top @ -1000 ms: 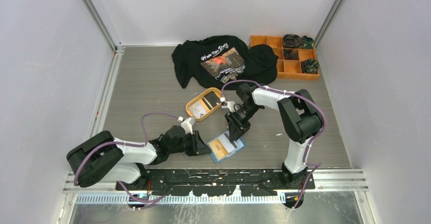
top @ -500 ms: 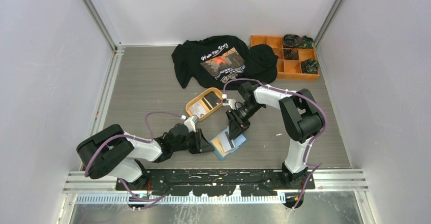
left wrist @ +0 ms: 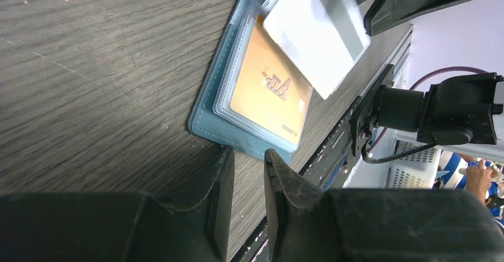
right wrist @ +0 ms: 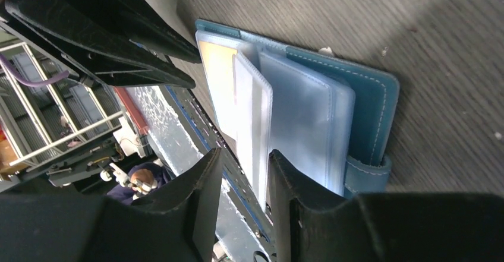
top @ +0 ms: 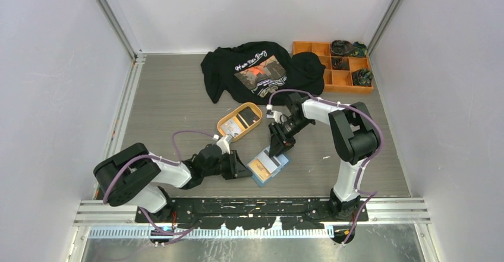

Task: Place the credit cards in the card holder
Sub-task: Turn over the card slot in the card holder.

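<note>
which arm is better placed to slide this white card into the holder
Right. The right gripper already has its open fingers around the white card over the open card holder. The left gripper sits slightly open and empty at the holder's edge.

Crumpled black T-shirt with a printed picture (top: pixel 260 69) at the far side of the grey wood-grain desk (top: pixel 166 101), orange plastic compartment box (top: pixel 334 66) touching its right edge, orange oval tray (top: pixel 239 120) nearer the middle
</note>
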`<move>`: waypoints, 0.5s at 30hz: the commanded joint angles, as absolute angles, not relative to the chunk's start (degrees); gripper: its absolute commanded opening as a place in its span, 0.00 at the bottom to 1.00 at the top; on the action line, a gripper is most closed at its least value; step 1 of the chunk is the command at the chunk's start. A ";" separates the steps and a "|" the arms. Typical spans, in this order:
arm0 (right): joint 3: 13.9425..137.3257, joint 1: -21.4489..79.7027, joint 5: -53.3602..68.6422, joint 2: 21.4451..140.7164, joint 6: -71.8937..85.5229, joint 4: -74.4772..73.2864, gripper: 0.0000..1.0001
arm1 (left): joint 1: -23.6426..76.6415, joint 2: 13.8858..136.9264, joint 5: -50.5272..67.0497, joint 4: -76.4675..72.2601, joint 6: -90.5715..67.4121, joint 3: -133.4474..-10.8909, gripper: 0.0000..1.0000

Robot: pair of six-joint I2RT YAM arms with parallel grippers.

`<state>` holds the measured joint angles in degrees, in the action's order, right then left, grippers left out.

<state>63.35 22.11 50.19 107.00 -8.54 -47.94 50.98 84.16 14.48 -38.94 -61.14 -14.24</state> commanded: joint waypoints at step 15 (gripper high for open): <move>63.43 20.92 47.63 108.54 -5.00 -45.18 0.23 | 50.99 84.94 14.97 -42.19 -61.68 -16.18 0.26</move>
<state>63.05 21.23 48.23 109.12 -5.43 -45.47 50.98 85.23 14.81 -39.20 -61.36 -14.90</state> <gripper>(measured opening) 0.276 0.254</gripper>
